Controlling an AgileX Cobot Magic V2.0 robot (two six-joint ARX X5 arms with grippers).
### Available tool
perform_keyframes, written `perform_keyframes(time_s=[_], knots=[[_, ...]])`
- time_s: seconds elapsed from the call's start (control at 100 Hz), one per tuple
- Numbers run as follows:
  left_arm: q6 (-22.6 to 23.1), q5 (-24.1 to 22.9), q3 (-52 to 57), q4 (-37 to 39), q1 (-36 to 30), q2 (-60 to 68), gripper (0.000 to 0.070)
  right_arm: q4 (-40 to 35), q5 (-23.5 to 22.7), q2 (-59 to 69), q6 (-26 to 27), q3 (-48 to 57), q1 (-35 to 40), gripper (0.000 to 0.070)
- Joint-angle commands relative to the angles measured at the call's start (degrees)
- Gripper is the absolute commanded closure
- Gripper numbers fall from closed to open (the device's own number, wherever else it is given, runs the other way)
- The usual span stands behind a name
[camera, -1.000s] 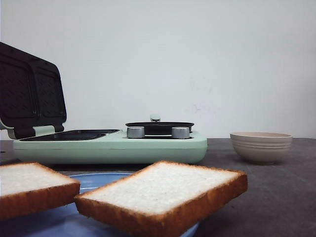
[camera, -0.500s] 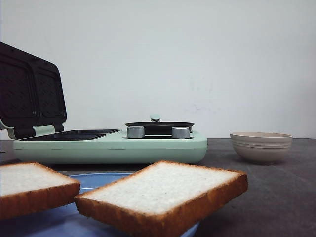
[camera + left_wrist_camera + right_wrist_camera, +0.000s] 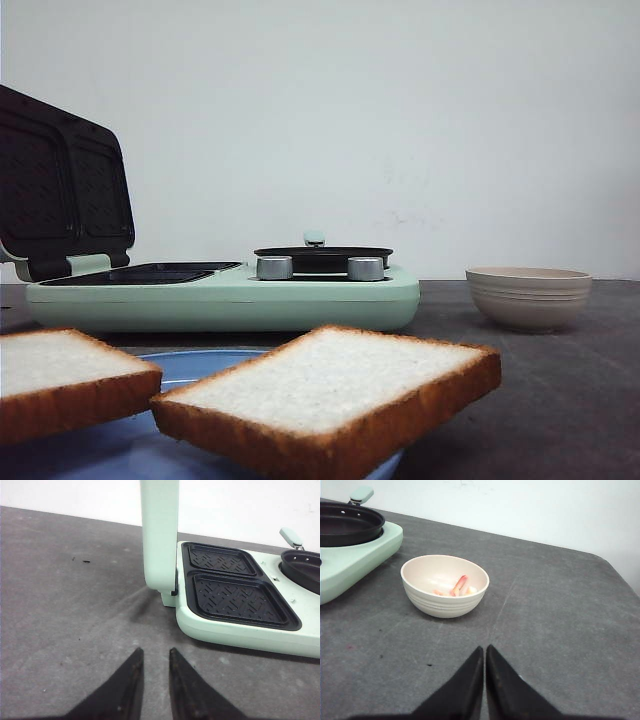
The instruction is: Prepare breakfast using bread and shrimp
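Two slices of bread lie on a blue plate (image 3: 205, 364) close to the front camera, one at the right (image 3: 330, 385) and one at the left (image 3: 60, 370). The shrimp (image 3: 459, 586), a few orange-pink pieces, lie in a cream bowl (image 3: 442, 607). My right gripper (image 3: 484, 648) hovers over bare table short of that bowl, shut with nothing in it. My left gripper (image 3: 155, 651) is slightly open and empty, over the table beside the sandwich maker (image 3: 240, 630). Neither gripper shows in the front view.
The mint-green sandwich maker (image 3: 230, 298) stands across the middle of the table, its lid (image 3: 60, 190) raised at the left. Its two dark grill plates (image 3: 235, 597) are bare. A black pan (image 3: 322, 256) sits on its right half. The bowl (image 3: 528, 298) stands to its right.
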Motion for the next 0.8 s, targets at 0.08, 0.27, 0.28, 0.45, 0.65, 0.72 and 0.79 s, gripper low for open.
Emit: perform_keyframes(time_s=[0.08, 0.27, 0.28, 0.45, 0.65, 0.72, 0.79], knots=[[-0.1, -0.2, -1.0, -0.1, -0.1, -0.1, 0.07, 1.0, 0.0, 0.0, -0.4, -0.2, 0.2, 0.07], [-1.0, 0.1, -1.0, 0.0, -0.1, -0.1, 0.07, 8.2, -0.3, 0.0, 2.9, -0.2, 0.3, 0.07], [-1.4, 0.1, -1.0, 0.0, -0.1, -0.1, 0.07, 8.8, -0.3, 0.0, 3.5, -0.2, 0.3, 0.07], [-13.2, 0.3, -0.6, 6.3, -0.1, -0.1, 0.07, 20.3, -0.2, 0.0, 13.7, -0.2, 0.3, 0.07], [-12.9, 0.6, 6.5, 8.7, -0.1, 1.9, 0.07, 22.7, 0.1, 0.3, 25.4, 4.5, 0.2, 0.07], [-12.0, 0.6, 9.9, 6.5, -0.1, 4.2, 0.07, 16.9, 0.0, 1.8, 25.6, 8.7, 0.2, 0.07], [-11.1, 0.8, 13.7, 4.9, -0.1, 7.6, 0.0699, 11.4, 0.1, 4.4, 24.9, 13.6, 0.2, 0.07]])
